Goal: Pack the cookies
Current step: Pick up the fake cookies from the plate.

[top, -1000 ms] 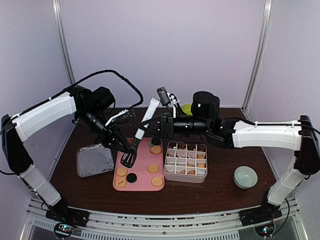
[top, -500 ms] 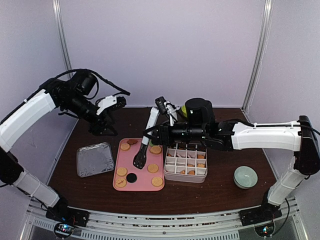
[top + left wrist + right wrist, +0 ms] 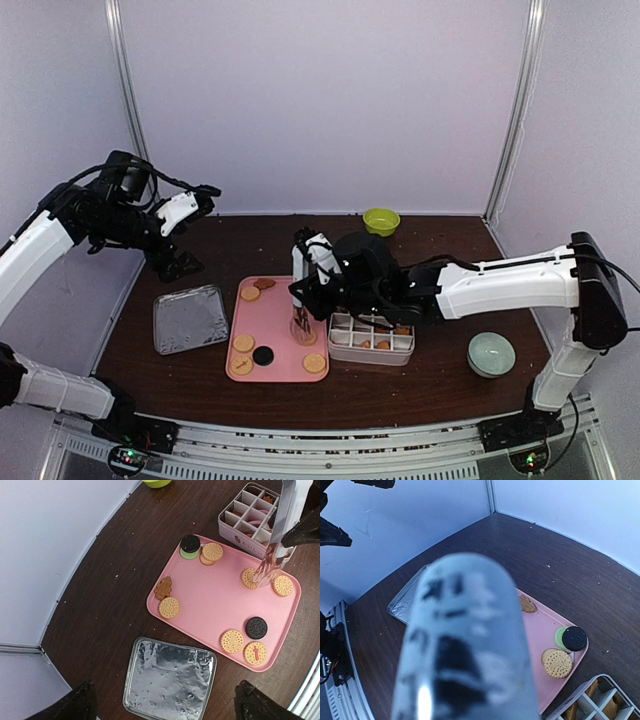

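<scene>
Left gripper (image 3: 167,699) hangs, jaws wide apart, well clear of the pink tray (image 3: 210,605). My right gripper (image 3: 312,268) clamps the tongs (image 3: 272,565) upright above cookies (image 3: 283,585) by the tray's right edge; its own camera shows me mostly blurred tongs.

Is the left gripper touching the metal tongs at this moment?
Apart. The top view shows the left gripper open at the far left, while the right gripper holds the tongs over the pink tray, with a wide gap between them.
</scene>
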Available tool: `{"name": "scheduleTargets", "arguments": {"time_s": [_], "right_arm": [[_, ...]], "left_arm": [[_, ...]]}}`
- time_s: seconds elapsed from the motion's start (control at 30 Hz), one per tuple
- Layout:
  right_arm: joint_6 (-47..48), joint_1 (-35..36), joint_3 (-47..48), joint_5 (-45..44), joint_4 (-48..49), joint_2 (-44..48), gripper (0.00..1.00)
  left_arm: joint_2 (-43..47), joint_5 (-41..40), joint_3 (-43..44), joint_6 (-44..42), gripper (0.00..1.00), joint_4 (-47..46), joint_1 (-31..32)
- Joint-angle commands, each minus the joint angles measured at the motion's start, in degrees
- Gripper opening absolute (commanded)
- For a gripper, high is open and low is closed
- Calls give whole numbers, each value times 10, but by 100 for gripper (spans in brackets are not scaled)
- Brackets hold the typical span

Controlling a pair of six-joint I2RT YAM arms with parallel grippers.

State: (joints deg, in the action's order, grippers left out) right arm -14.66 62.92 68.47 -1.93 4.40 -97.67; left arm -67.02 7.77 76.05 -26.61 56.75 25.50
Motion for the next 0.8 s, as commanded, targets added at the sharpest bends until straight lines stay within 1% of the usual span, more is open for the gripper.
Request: {"name": "scheduleTargets", "arguments": {"time_s": [0.0,0.13,0.47,0.63,0.77], "right_arm": [[25,26,33,-114,23,-14,29],[22,39,31,-145,37,-19,29],[9,46,27,-179,63,-40,33],[8,46,27,-178,66,-47,34],[0,47,24,-169,74,-52,36]], "left_arm": [[-14,15,-7,12,98,-5,-6],[-19,17,-10,10,98,-5,-10],[-25,26,-5,13,98,5,-18],[-43,44,15,20,98,27,-30],[-47,52,28,21,98,36,-32]]}}
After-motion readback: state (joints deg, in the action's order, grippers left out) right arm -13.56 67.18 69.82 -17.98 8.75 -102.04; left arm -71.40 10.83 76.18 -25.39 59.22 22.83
